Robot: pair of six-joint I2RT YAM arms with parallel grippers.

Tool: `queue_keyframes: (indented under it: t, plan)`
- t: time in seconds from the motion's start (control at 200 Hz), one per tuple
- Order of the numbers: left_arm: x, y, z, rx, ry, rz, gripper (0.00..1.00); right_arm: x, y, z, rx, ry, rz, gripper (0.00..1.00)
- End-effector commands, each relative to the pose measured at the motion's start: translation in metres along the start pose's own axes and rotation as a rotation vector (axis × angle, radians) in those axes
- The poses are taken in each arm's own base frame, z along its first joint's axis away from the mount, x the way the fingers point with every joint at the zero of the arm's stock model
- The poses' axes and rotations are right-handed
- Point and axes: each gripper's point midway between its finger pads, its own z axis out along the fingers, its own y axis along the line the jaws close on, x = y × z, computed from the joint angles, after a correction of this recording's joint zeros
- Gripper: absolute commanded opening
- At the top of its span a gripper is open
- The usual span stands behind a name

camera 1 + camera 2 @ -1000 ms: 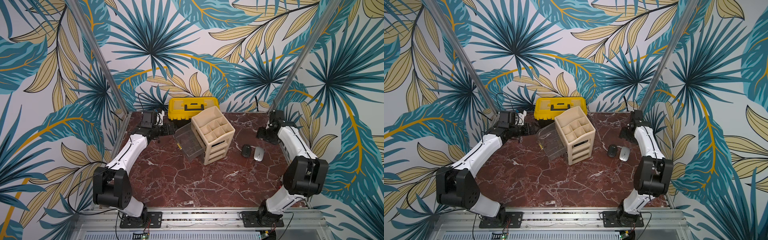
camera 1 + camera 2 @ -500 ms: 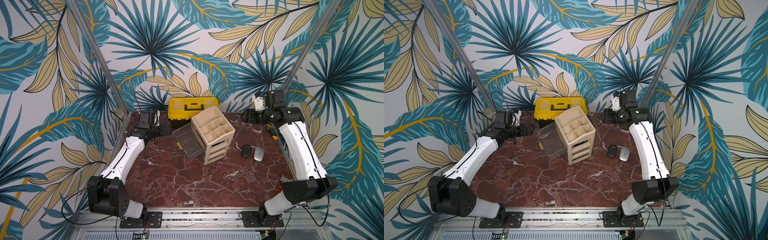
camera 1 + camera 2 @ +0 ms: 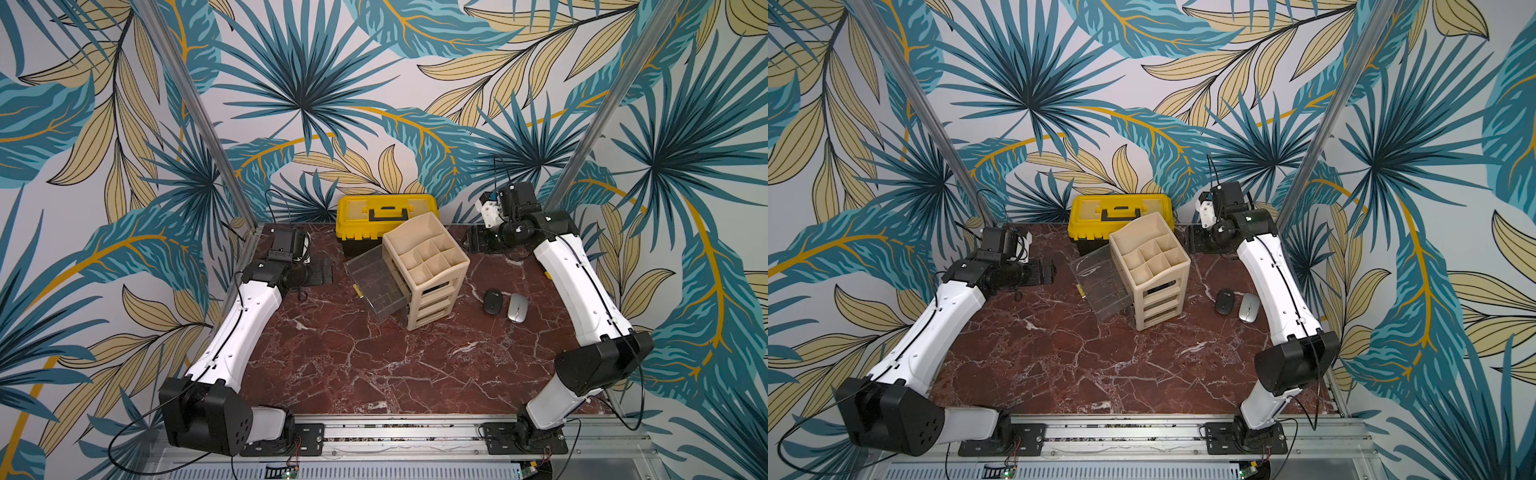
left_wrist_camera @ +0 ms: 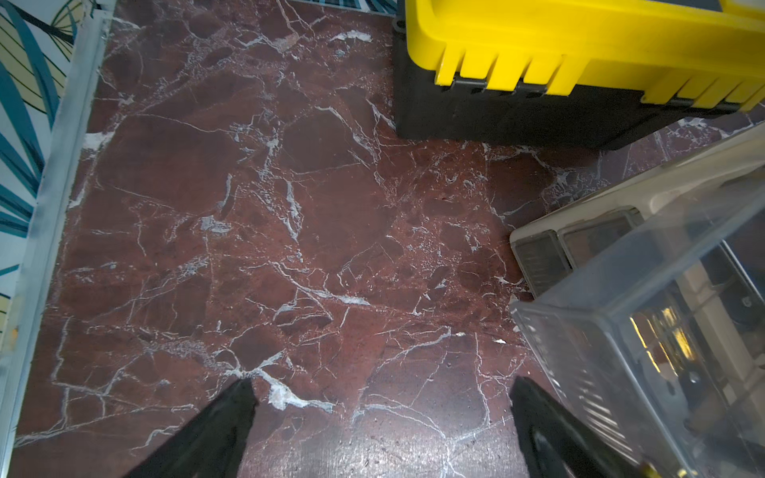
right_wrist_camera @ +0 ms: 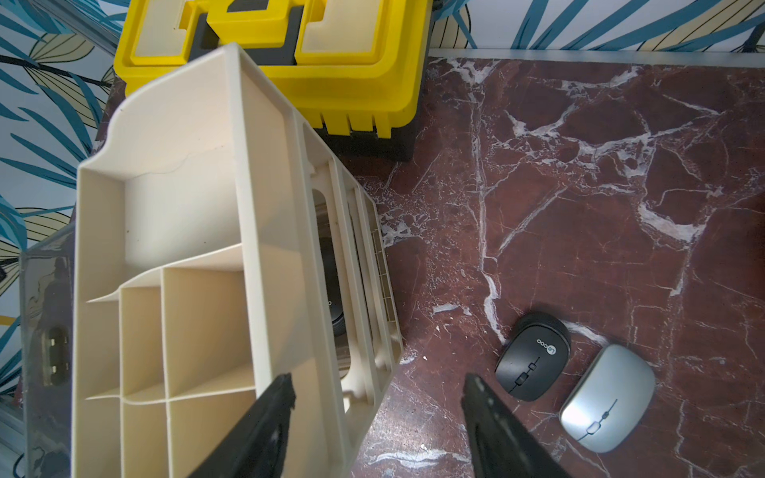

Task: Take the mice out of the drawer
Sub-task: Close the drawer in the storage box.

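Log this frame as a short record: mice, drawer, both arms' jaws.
mice out: black mouse and silver mouse, side by side on the table, beside the organizer
drawer: clear drawer pulled out toward the left arm; yellow pull on its front, contents unclear
left jaws: open, empty, over bare table
right jaws: open, empty, above the organizer's edge
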Motion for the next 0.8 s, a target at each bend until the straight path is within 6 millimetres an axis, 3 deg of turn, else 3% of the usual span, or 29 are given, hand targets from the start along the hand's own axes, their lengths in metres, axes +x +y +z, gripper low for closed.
queue_keyframes:
  t: [0.0,0.366,0.626,0.796]
  plan:
    - [0.006,0.004,-0.008,-0.008,0.004,0.006,1.0,0.013,0.008,-0.001,0.002,0.038,-0.033,0.64]
    - [0.021,-0.003,0.004,0.031,0.074,0.002,1.0,0.011,0.003,-0.016,0.072,0.004,-0.045,0.61]
    - [0.061,0.007,0.018,-0.015,0.238,-0.03,1.0,0.007,0.005,-0.026,0.073,-0.025,-0.046,0.61]
    - [0.086,-0.002,0.024,-0.017,0.352,0.001,1.0,0.005,-0.018,-0.019,0.202,-0.022,-0.059,0.62]
